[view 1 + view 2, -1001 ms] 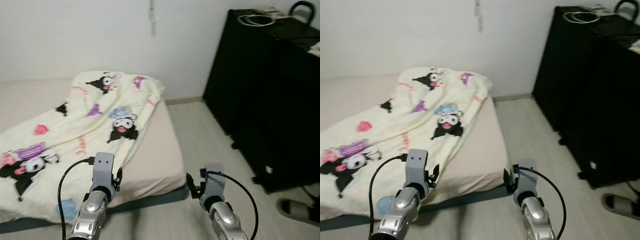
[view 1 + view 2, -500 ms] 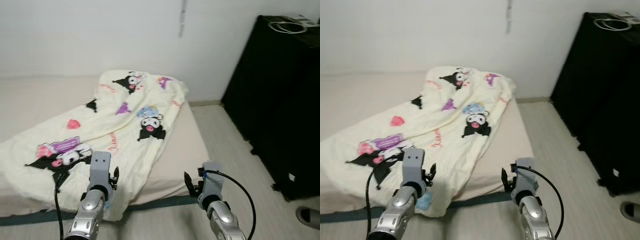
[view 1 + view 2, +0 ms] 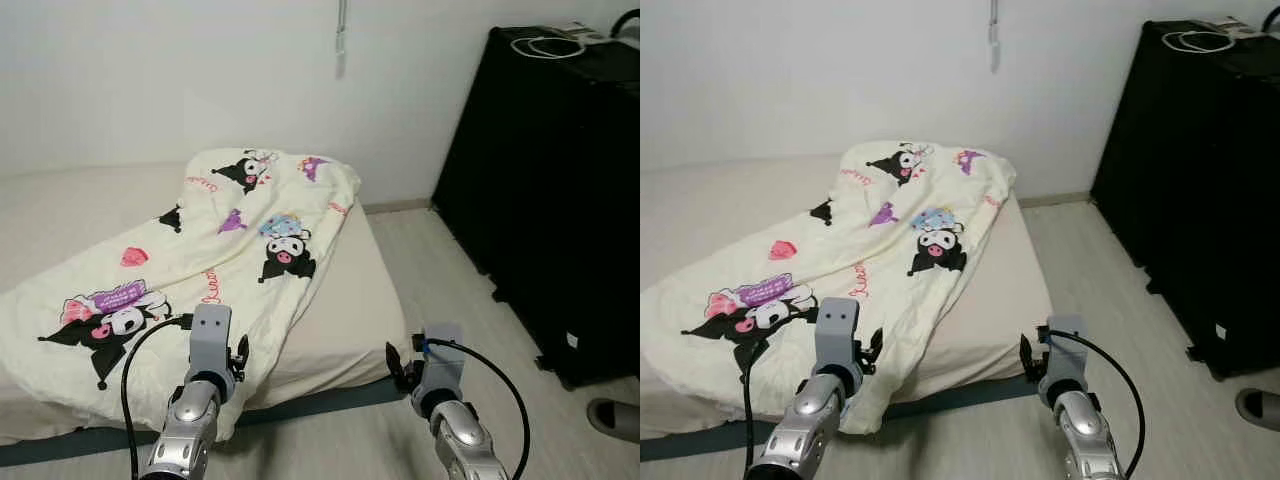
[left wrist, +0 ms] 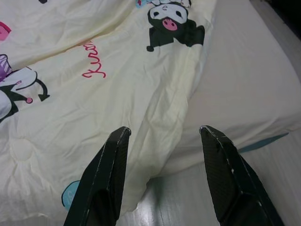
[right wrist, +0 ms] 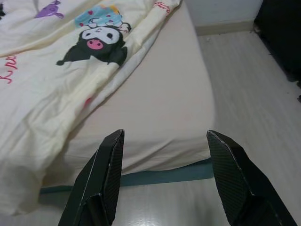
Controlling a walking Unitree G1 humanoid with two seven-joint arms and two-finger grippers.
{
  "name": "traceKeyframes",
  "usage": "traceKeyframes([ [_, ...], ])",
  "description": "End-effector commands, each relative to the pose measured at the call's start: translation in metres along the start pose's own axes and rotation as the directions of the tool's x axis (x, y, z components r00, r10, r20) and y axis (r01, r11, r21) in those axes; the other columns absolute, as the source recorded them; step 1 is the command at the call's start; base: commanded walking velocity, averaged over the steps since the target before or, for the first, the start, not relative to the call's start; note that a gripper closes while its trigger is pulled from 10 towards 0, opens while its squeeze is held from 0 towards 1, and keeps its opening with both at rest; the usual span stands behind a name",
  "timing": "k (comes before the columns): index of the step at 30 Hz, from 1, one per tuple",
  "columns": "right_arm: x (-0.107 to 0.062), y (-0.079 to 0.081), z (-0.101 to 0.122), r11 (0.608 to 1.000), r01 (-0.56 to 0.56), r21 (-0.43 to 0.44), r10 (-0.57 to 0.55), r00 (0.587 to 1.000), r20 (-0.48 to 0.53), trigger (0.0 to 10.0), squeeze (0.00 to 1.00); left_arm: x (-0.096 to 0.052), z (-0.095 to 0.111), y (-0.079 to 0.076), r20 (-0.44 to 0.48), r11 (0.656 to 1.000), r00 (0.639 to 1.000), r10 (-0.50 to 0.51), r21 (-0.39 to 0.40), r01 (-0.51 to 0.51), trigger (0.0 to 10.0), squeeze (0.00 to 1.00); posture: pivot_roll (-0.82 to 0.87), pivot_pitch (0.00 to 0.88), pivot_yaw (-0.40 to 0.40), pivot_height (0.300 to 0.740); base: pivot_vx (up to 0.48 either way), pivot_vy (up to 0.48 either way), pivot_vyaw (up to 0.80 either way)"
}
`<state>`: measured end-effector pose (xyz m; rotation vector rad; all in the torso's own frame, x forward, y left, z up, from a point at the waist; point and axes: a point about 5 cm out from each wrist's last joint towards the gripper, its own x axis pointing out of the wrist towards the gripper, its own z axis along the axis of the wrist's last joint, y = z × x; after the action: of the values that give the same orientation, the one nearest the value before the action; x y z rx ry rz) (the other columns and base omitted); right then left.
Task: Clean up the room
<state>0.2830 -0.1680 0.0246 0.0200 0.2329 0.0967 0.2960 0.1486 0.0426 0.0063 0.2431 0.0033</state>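
**The blanket could slide off the bed**

The cartoon blanket lies crooked across the bed. One corner hangs over the near edge, almost down to the floor. My left gripper is wide open, holds nothing, and hangs just above that corner. My right gripper is wide open and empty too, over the bare mattress edge. If I pinch only a thin fold, I think the soft cloth may slip out. If I pull too hard, the whole blanket may slide onto the floor. The black cabinet stands near on my right, so a wide swing could bump it.
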Motion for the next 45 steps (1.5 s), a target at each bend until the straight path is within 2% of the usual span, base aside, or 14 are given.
traceKeyframes([
  [1, -0.0017, 0.0028, -0.0050, 1.000, -0.009, 0.003, 0.009, 1.000, -0.017, 10.0, 0.00, -0.0008, -0.0052, -0.0003, -0.032, 1.000, 0.999, 0.003, 0.019, -0.002, 10.0, 0.00, 0.04, 0.120, 0.007, 0.740, 0.000, 0.000, 0.00],
  [14, -0.0026, 0.0011, -0.0061, 1.000, -0.005, 0.014, 0.005, 1.000, -0.022, 10.0, 0.00, -0.0008, -0.0044, -0.0021, -0.026, 1.000, 1.000, -0.008, 0.004, 0.008, 10.0, 0.00, 0.03, 0.125, 0.006, 0.740, 0.000, 0.000, 0.00],
  [22, -0.0016, 0.0053, -0.0052, 0.999, -0.043, -0.027, 0.042, 0.999, -0.025, 10.0, 0.00, -0.0015, -0.0025, -0.0025, -0.011, 1.000, 1.000, -0.015, -0.005, 0.015, 10.0, 0.00, 0.03, 0.125, 0.004, 0.740, 0.000, 0.000, 0.00],
  [45, -0.0016, 0.0070, -0.0043, 0.998, -0.051, -0.028, 0.051, 0.999, -0.016, 10.0, 0.00, -0.0010, -0.0024, -0.0035, -0.019, 1.000, 1.000, -0.020, 0.003, 0.020, 10.0, 0.00, 0.03, 0.118, 0.003, 0.740, 0.000, 0.000, 0.80],
])
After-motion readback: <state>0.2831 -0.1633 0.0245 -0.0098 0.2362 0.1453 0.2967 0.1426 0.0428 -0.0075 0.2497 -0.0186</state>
